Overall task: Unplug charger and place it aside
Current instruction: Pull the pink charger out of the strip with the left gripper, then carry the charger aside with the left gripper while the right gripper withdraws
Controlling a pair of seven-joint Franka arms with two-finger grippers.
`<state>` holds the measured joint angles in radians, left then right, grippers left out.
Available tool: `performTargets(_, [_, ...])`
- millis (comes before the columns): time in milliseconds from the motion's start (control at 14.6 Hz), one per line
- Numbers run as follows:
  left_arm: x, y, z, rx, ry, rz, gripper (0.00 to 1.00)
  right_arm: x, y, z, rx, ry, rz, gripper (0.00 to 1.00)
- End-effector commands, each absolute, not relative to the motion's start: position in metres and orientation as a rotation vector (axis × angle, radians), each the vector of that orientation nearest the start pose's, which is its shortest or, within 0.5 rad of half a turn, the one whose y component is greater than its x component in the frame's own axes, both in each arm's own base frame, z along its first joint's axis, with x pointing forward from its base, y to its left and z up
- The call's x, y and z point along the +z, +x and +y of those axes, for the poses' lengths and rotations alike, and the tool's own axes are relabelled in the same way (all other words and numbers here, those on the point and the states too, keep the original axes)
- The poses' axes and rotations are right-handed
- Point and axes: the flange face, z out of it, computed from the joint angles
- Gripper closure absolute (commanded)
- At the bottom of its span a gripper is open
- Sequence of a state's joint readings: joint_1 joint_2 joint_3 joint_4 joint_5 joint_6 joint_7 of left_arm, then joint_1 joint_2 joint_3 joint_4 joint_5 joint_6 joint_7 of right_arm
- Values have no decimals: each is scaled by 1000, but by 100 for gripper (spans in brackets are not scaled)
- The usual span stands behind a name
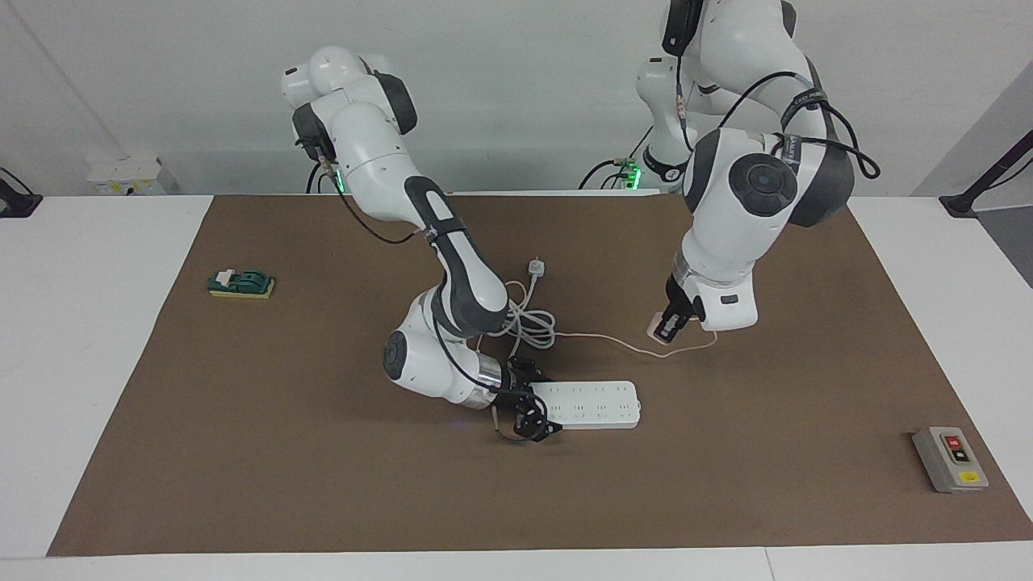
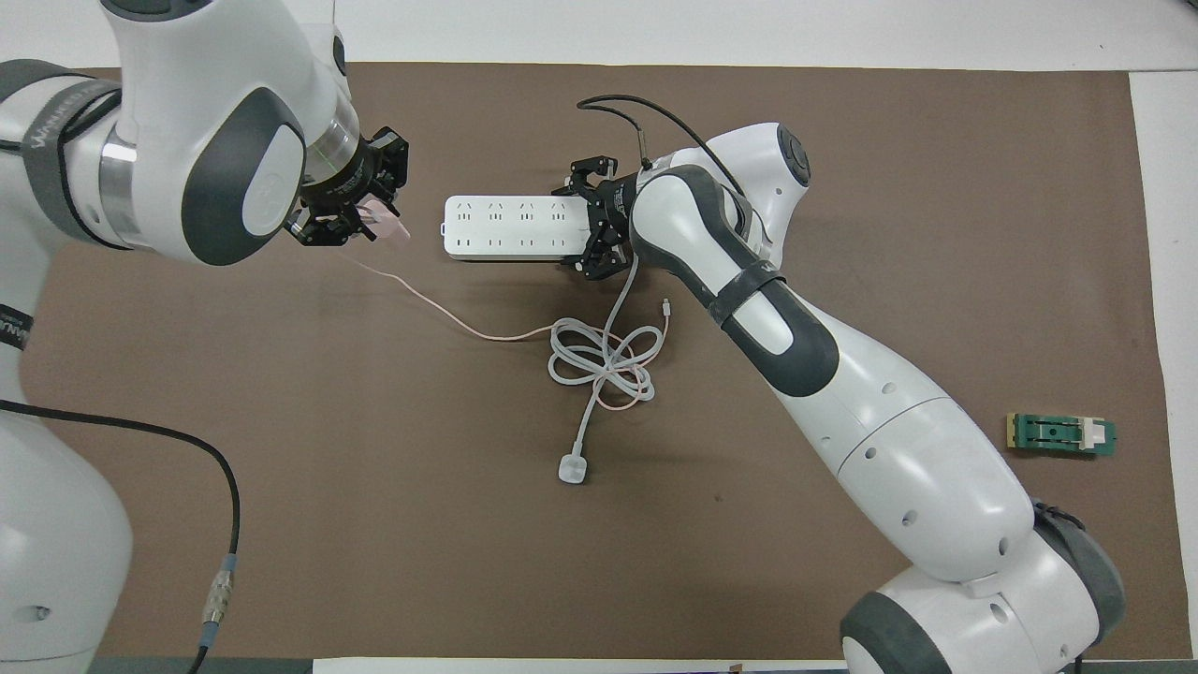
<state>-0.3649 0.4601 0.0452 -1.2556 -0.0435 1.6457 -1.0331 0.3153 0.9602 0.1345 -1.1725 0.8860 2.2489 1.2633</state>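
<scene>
The charger point(image 1: 657, 331), a small pale pink cube, is out of the white power strip point(image 1: 593, 403) and sits between the fingers of my left gripper point(image 1: 665, 327), well above the brown mat beside the strip's free end. In the overhead view the left gripper point(image 2: 372, 215) is shut on the charger point(image 2: 391, 227), a short gap from the strip point(image 2: 505, 227). The charger's thin pink cable point(image 2: 449, 318) trails across the mat to the cord coil. My right gripper point(image 1: 529, 407) is open around the strip's cord end, also seen from overhead point(image 2: 590, 225).
The strip's thick white cord lies coiled point(image 2: 604, 360) nearer the robots, ending in a white plug point(image 2: 572, 468). A green part on a yellow pad point(image 1: 240, 284) lies toward the right arm's end. A grey switch box point(image 1: 951, 458) lies toward the left arm's end.
</scene>
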Motion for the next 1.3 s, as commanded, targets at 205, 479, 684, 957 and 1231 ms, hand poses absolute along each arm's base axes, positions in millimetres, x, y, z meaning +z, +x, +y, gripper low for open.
performTargets(205, [513, 650, -148, 103, -3051, -591, 100, 274, 708, 326, 672, -1786, 1619, 0])
performTargets(479, [525, 644, -89, 90, -3104, -359, 100, 322, 700, 287, 617, -1784, 1644, 0])
performTargets(684, [530, 620, -47, 67, -3127, -232, 100, 351, 697, 255, 595, -1761, 1662, 0])
performTargets(957, [520, 559, -21, 14, -3135, -146, 100, 387, 703, 214, 579, -1778, 1652, 0])
performTargets(1231, [483, 518, 15, 7, -3149, 65, 100, 424, 702, 177, 517, -1851, 1640, 0])
